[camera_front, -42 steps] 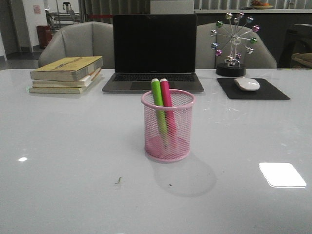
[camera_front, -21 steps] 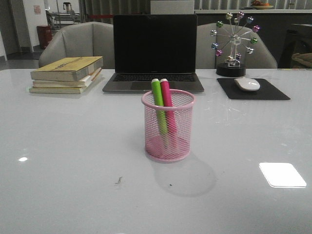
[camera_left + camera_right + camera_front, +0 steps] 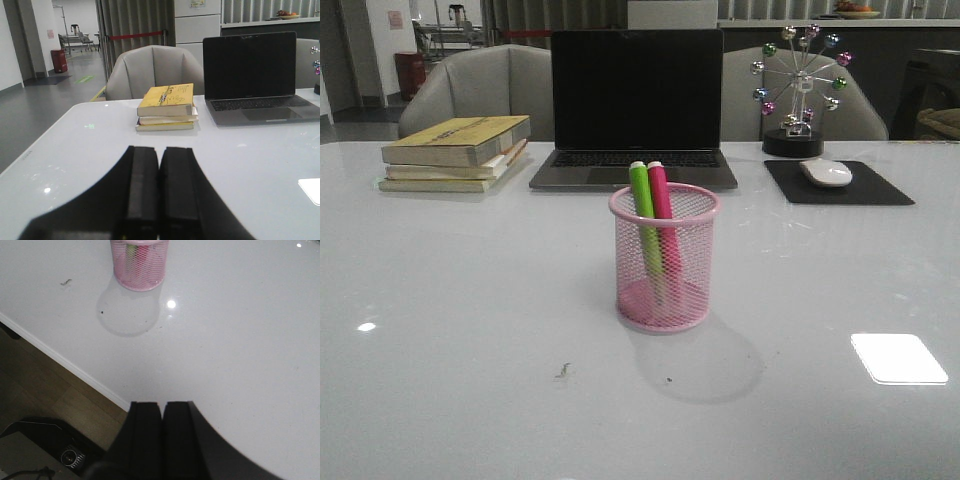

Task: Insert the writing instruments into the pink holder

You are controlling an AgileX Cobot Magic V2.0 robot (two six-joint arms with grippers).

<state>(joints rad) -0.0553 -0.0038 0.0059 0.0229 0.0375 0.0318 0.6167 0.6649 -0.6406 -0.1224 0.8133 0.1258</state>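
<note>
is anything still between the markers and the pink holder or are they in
Nothing visible stands in the way. The green marker and the magenta marker both stand inside the pink holder, leaning toward its far rim. The left gripper and the right gripper are both shut and empty, away from it.

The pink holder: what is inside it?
Inside the pink holder stand a green marker and a magenta marker, leaning together. Their lower ends show only dimly through the mesh.
</note>
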